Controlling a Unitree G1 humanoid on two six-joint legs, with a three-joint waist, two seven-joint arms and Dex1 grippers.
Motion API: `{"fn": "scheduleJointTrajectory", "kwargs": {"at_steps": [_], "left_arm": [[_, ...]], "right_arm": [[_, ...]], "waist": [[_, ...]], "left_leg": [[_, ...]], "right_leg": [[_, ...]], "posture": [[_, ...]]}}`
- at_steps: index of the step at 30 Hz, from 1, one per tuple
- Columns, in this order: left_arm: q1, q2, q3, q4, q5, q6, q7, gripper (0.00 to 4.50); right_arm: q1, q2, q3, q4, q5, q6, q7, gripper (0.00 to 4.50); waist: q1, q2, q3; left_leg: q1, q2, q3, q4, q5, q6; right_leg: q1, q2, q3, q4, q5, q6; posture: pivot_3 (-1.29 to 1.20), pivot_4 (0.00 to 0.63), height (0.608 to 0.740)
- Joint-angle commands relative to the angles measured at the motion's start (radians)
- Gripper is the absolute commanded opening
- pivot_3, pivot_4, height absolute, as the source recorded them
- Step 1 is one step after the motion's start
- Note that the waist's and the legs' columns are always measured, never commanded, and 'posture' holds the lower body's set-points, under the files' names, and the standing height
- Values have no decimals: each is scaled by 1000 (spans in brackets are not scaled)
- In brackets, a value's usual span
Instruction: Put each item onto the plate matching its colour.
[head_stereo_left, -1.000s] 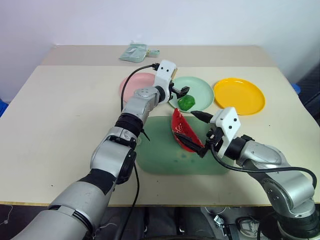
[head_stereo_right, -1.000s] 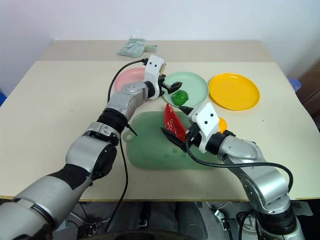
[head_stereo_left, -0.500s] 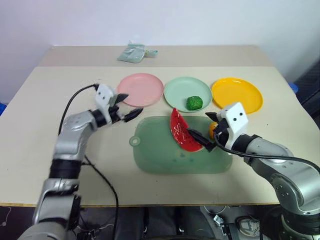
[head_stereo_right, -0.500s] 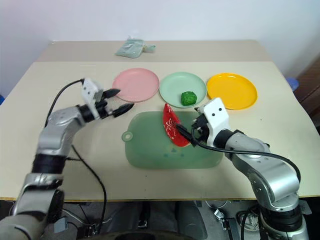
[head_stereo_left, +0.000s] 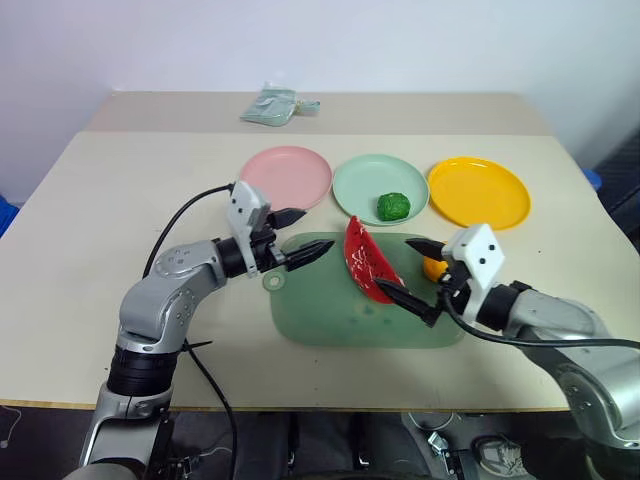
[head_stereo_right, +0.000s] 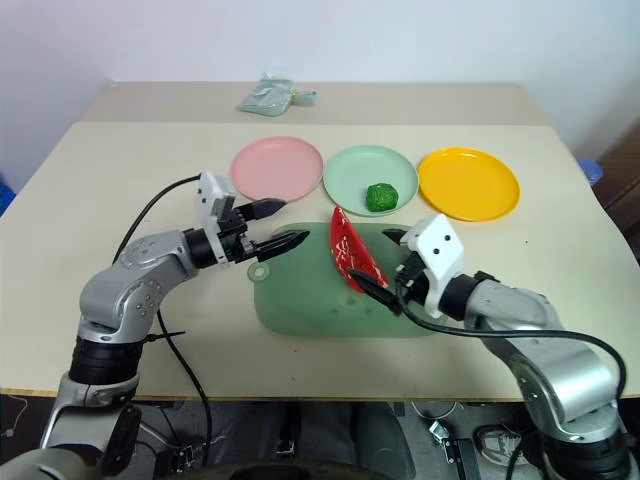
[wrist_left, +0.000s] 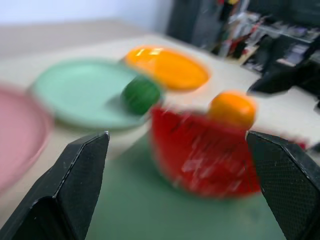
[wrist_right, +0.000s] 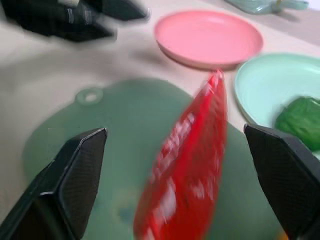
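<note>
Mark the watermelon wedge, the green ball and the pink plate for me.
watermelon wedge (head_stereo_left: 366, 262): left eye view, on its red seeded face.
green ball (head_stereo_left: 392, 206): left eye view, on its bumpy top.
pink plate (head_stereo_left: 287, 174): left eye view, on its bare middle.

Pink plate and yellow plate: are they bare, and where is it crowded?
Both the pink plate and the yellow plate are bare. The mint plate holds the green ball, with free rim beside it. The green board is bare near the left claw; its right side is crowded by the watermelon wedge, orange fruit and right claw.
</note>
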Motion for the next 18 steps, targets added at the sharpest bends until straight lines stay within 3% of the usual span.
{"fn": "scheduleJointTrajectory", "kwargs": {"at_steps": [1, 12, 18], "left_arm": [[-17, 2, -1, -9, 16, -34, 22, 4473], [-20, 53, -6, 36, 53, -65, 14, 4473], [-87, -2, -60, -59, -50, 160, 61, 4473]], "right_arm": [[-14, 8, -12, -8, 8, -12, -10, 4500], [-70, 76, 123, 9, -71, -9, -104, 4500], [-29, 44, 49, 0, -24, -63, -12, 4500]], "waist": [[-7, 0, 0], [-11, 0, 0], [-1, 0, 0]], "left_leg": [[2, 1, 0, -1, 0, 0], [2, 1, 0, -1, 1, -1], [2, 1, 0, -1, 1, -1]], "right_leg": [[1, 1, 1, 0, 0, 0], [1, 2, 1, 0, 0, 0], [2, 2, 1, 0, 0, 0]], "posture": [[0, 150, 740], [0, 150, 740], [0, 150, 740]]}}
